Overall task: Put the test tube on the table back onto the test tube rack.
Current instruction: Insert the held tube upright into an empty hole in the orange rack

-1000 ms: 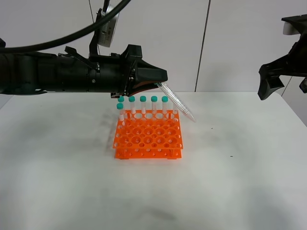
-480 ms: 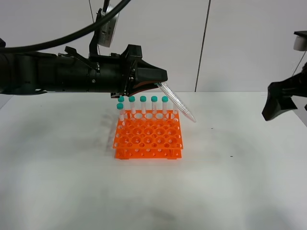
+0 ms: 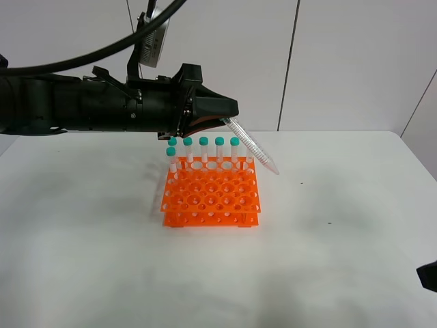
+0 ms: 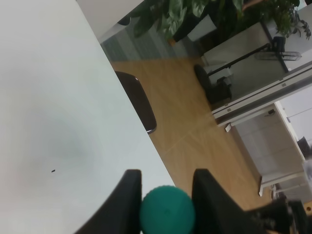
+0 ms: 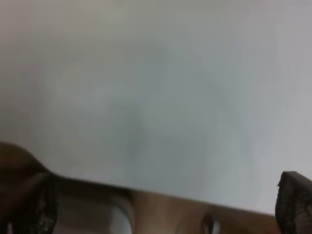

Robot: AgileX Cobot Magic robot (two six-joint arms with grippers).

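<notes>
My left gripper [image 3: 225, 117] is shut on a test tube [image 3: 253, 146] near its cap and holds it tilted, tip down to the right, above the back right corner of the orange rack [image 3: 211, 196]. In the left wrist view the teal cap [image 4: 167, 210] sits between the two fingers [image 4: 126, 201]. Several teal-capped tubes [image 3: 203, 148] stand in the rack's back row and left side. My right gripper [image 5: 163, 204] is open and empty over the white table [image 3: 334, 232]. Only a dark bit of it [image 3: 429, 275] shows at the lower right edge of the exterior view.
The table's far edge [image 4: 131, 112] shows in the left wrist view, with wooden floor and plants beyond it. A small dark speck [image 3: 329, 222] lies on the table right of the rack.
My right arm has dropped from the upper right to the lower right corner of the exterior view, almost out of sight. The left arm and the held tube have not moved.
</notes>
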